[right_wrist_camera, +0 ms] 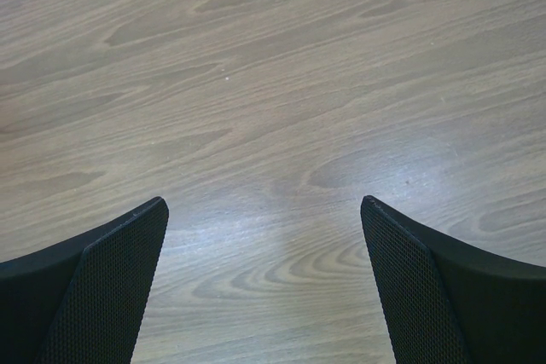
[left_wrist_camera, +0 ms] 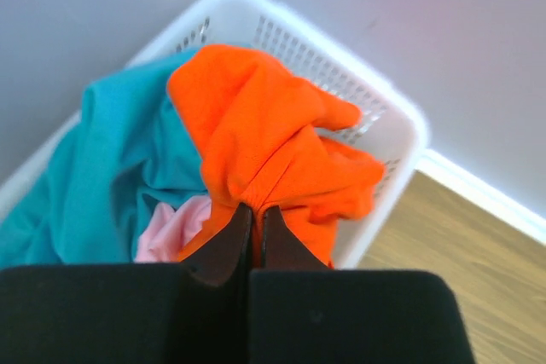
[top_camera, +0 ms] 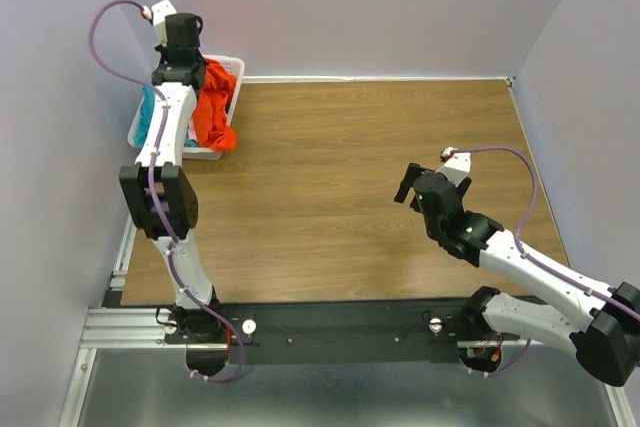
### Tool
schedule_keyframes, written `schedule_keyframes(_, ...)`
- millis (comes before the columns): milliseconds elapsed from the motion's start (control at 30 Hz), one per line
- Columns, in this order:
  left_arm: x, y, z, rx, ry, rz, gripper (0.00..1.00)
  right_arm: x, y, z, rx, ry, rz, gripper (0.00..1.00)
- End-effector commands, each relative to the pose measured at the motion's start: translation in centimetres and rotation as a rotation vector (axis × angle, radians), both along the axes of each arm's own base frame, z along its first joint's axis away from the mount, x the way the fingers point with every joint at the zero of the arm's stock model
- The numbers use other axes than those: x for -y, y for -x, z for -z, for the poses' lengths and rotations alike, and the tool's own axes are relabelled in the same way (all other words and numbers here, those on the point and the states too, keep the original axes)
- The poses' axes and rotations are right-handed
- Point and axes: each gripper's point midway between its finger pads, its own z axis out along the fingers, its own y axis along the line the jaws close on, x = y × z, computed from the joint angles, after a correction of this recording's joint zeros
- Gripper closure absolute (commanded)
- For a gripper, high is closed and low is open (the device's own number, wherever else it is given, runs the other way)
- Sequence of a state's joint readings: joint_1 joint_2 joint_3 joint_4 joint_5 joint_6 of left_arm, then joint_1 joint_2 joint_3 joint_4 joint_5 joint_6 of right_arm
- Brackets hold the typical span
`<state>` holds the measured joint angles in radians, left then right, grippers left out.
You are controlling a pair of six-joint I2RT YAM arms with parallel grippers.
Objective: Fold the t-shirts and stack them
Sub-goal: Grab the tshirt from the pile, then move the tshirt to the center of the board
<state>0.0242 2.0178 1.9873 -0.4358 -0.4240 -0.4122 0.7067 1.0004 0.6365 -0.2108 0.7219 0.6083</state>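
Pinching orange t-shirt (left_wrist_camera: 256, 125) between left jaws.

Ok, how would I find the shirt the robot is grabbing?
Look at the far left corner of the wooden table, where a white basket sits by the wall. The left gripper is shut on the orange t-shirt heaped on top and draping over the rim. It's the only bright orange one; the teal shirt and pink shirt lie lower beside it.
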Motion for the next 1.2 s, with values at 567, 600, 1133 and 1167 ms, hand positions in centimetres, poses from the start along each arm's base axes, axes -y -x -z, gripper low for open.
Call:
schedule_keyframes(567, 23.4, 22.5, -33.6, 0.906, -0.013, 0.832, 1.0, 4.8, 0.0, -5.1, 0.18, 0.001, 0.25, 0.0)
schedule_keyframes(600, 25.2, 22.8, -32.0, 0.88, 0.016, 0.885, 1.0, 5.1, 0.0, -5.3, 0.187, 0.009, 0.269, 0.0)
schedule_keyframes(1133, 28.0, 16.7, 5.2, 0.002, 0.177, 0.64, 0.02, 0.4, -0.1, -2.4, 0.0, 0.022, 0.015, 0.0)
schedule_keyframes(1167, 27.4, 17.0, 6.8, -0.043, 0.169, 0.607, 0.02, -0.1, 0.0, -1.6, -0.026, 0.027, -0.017, 0.0)
